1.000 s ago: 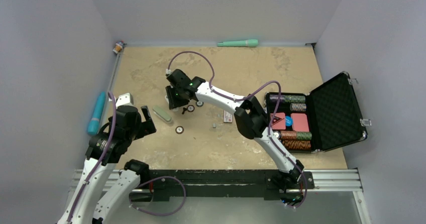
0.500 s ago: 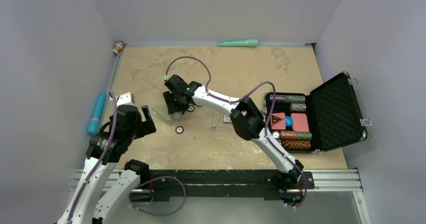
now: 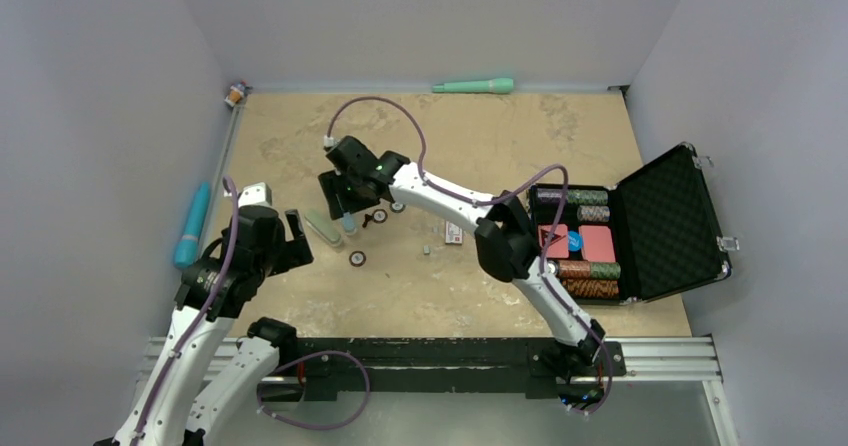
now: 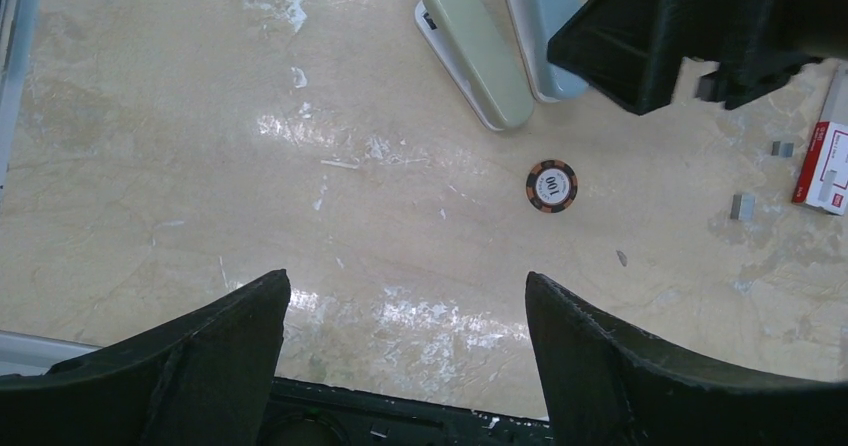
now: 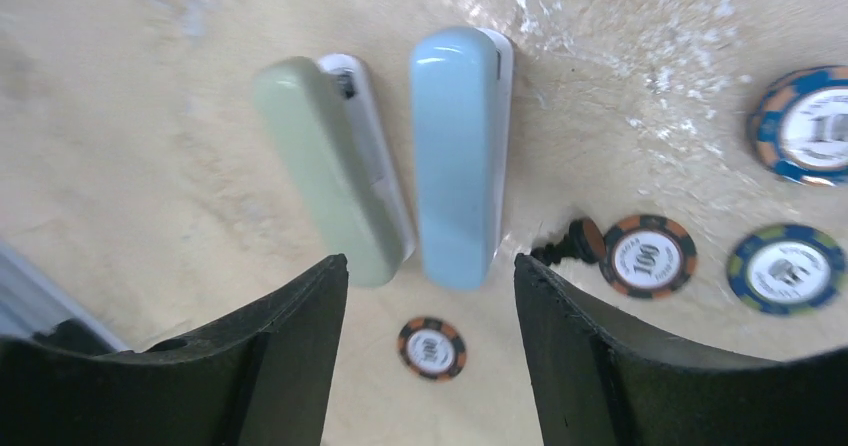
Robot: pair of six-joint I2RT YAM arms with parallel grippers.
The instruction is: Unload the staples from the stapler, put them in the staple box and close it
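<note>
Top external view, starting at the counter's left edge: my left hand [image 3: 293,240] hovers over the counter near that edge, fingers spread wide and holding nothing. Its own camera confirms this, with only bare counter between the fingers [image 4: 200,366].

Just to its right, a green stapler [image 3: 322,226] and a blue stapler [image 3: 347,222] lie flat side by side, left of the counter's middle. From above, the blue one is mostly covered by my right hand [image 3: 337,206]. That hand hangs over both staplers, wide open and gripping neither. In the right wrist view its fingers [image 5: 270,366] frame the near ends of both. The green stapler looks blurred there, and I cannot tell whether either magazine is open.

A small dark object [image 5: 560,246] beside a "100" chip [image 5: 648,256] is too unclear to name. Another chip [image 5: 808,136] is cut off by the frame. Further right lie a staple box [image 3: 454,231], clipped in the left wrist view, and loose staple clumps [image 4: 742,205]. An open case [image 3: 660,221] sits at the right edge.
</note>
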